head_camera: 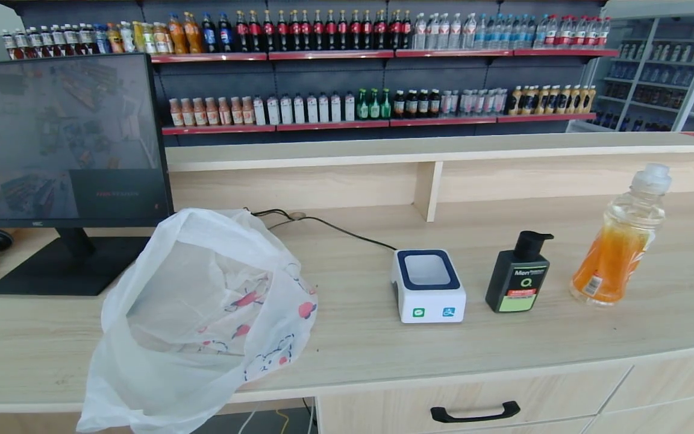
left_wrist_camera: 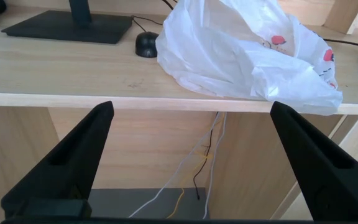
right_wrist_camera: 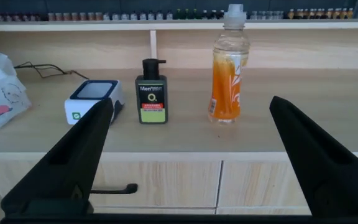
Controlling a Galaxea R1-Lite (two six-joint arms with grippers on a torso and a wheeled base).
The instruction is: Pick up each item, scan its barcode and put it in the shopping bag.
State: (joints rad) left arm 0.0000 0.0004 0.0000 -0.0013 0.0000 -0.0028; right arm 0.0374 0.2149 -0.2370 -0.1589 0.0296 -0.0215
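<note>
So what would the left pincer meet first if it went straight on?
The left pincer would probably meet the shopping bag; depth is unclear.

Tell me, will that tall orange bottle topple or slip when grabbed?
Probably tippy: the orange bottle stands tall on a narrow base, so a push up high could topple it. It is only partly full, so likely moderately heavy and sloshing. Its smooth clear wall may be slippery.

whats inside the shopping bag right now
Nothing solid shows through the thin white shopping bag, just its own printed pattern and folds. The pump bottle and orange bottle stand outside on the counter. Its crumpled lower part hides whatever might lie at the bottom.
</note>
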